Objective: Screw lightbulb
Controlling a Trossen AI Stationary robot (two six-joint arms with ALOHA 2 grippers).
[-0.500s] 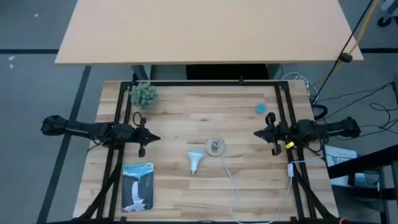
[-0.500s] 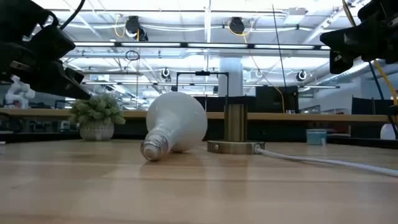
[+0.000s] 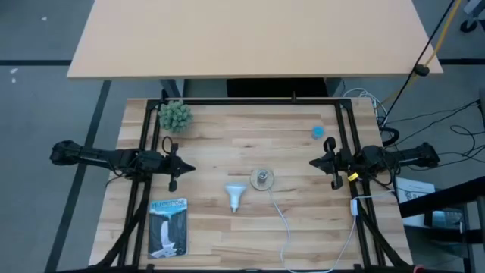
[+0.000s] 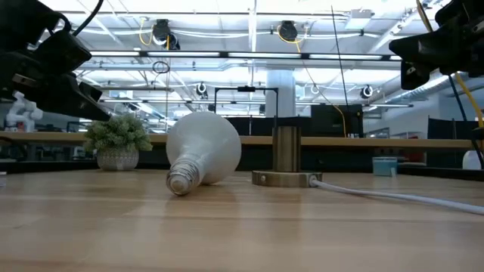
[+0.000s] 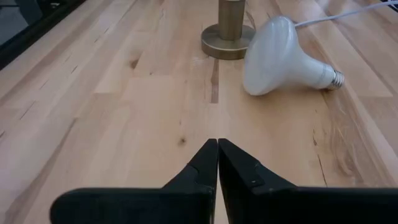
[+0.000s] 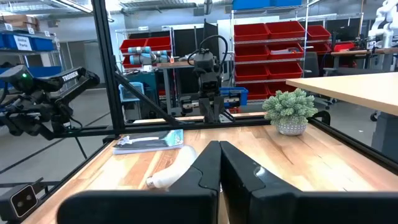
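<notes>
From my remote station I see both arms held level above the table [image 3: 212, 227], stretched inward from opposite sides. The left gripper [image 3: 186, 169] hovers over the left half of the table, its two dark fingers [image 5: 205, 168] pressed together into a wedge and holding nothing. The right gripper [image 3: 314, 162] mirrors it over the right half, its fingers [image 6: 208, 165] likewise closed tight and empty.

The lightbulb [image 3: 236, 197] lies on its side near the table's centre, between the two grippers and well apart from both. It is smooth, frosted white, with a rounded dome narrowing through a cone to a ribbed metal screw end [image 4: 180, 183] that points toward the front edge. Just beside its dome stands the socket [image 3: 262, 180], a flat round brushed-metal disc with a short upright cylinder, and a thin white cord [image 3: 284, 220] curling away from it.

The tabletop is pale wooden planks with visible grain, framed by black rails. A small fuzzy green plant [image 3: 175, 115] in a pale pot sits at the far left corner, a blue round cap [image 3: 318, 132] toward the far right, and a glossy flat packet [image 3: 168, 227] at the near left.
</notes>
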